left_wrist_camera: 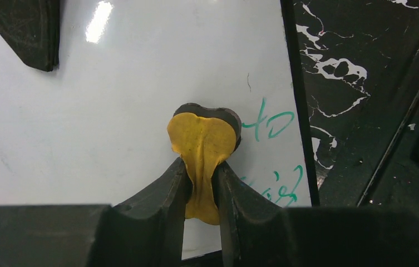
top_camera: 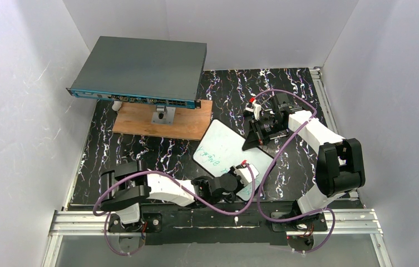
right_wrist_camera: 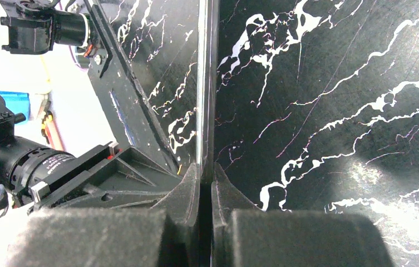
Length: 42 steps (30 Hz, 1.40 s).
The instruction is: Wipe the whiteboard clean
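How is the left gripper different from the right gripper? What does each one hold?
The left gripper pinches a yellow pad; the right gripper pinches the whiteboard by its thin edge. The left gripper sits at the board's near end, by the green writing; the right gripper is at its farther side. Both are black and shut.

Grey flat box [top_camera: 140, 67], blue front edge, at far left. Small metal stand [top_camera: 162, 115] under its front, standing on wooden plank [top_camera: 185, 127]. Black white-veined mat [top_camera: 140, 153] underneath. White walls [top_camera: 23, 111] around.
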Tool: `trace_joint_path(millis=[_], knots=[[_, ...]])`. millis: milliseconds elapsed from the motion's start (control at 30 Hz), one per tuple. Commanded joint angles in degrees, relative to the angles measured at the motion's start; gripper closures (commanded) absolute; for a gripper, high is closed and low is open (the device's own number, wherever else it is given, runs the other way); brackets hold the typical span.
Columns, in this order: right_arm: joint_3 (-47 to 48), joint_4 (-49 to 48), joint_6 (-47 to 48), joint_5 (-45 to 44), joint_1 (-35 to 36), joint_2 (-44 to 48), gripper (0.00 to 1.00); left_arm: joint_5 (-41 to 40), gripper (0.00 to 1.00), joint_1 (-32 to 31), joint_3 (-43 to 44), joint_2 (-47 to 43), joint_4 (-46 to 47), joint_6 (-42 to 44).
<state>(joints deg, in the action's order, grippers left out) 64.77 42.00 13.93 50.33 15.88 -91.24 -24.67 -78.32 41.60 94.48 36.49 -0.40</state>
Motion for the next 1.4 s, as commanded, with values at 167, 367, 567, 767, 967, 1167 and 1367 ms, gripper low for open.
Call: trace_joint_path(millis=[167,367,567,767,967,1167,1367], knots=[[0.38,-1.83,3.91,1.72,0.47,0.54,0.99,-11.02,1.0,1.81,2.25,0.97,-8.83,-4.42],[0.34,-1.9,4.0,1.75,0.47,0.77,0.99,-15.06,1.0,5.19,0.19,-1.95,-14.58,-9.85],[0.27,-1.84,4.0,1.66,0.47,0.64,0.99,-12.28,1.0,5.51,-0.68,-3.15,-13.17,-8.65],[0.27,-1.85,4.0,1.53,0.47,0.56,0.99,0.62,1.0,1.68,-1.71,-2.28,-2.73,-1.06],[0.27,-1.83,4.0,1.54,0.47,0.48,0.99,5.24,1.0,-1.85,3.69,1.27,-2.16,3.11],[0.27,-1.85,3.95,1.6,0.46,0.58,0.99,-0.28,1.0,-1.97,8.22,2.72,-8.52,1.29],[0.27,-1.84,3.98,1.66,0.47,0.82,0.99,-7.27,1.0,2.85,9.53,0.16,-19.52,-9.32]])
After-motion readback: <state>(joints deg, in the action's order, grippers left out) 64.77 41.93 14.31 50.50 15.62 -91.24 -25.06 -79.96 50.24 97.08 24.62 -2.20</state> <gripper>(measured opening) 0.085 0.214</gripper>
